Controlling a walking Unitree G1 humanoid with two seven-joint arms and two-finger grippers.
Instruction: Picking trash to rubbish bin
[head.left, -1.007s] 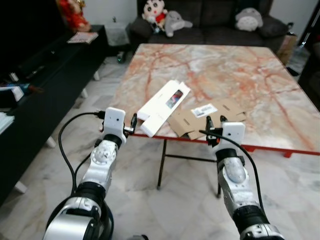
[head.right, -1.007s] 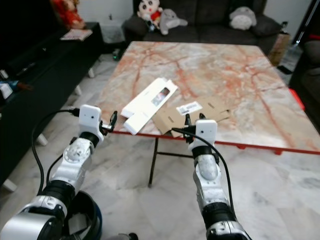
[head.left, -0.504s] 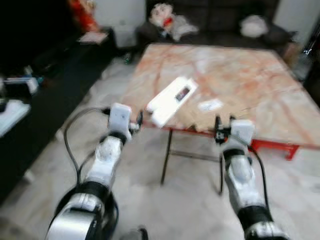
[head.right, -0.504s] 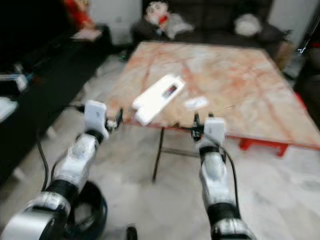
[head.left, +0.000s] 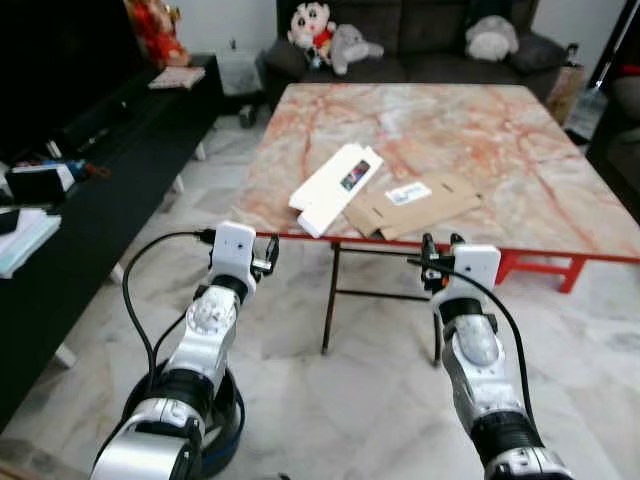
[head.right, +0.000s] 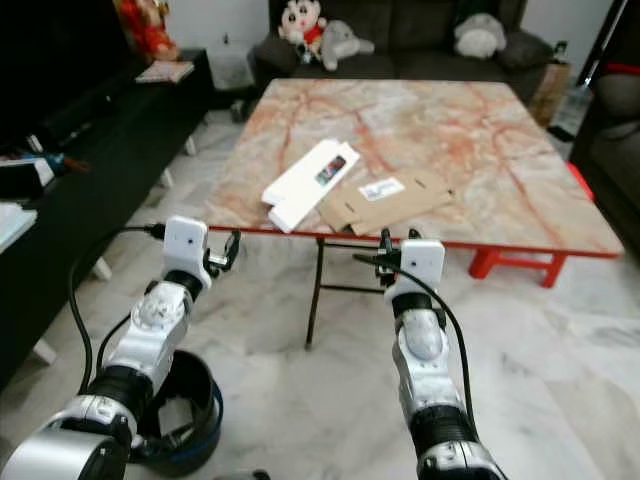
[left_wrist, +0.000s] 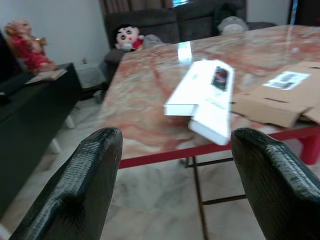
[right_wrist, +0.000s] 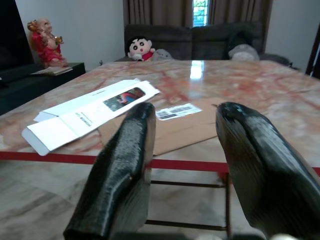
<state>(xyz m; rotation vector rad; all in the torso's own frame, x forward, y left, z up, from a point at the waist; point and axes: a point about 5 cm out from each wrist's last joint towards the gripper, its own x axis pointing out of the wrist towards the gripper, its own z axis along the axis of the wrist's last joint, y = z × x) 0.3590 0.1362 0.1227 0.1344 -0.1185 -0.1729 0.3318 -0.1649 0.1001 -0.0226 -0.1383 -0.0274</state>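
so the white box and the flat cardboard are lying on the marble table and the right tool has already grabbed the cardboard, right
Not quite. The white box and flat cardboard do lie on the marble table, but the right tool holds nothing: it hangs open short of the table's red edge, as the right wrist view shows, with the cardboard beyond its fingers. The left tool is open too.
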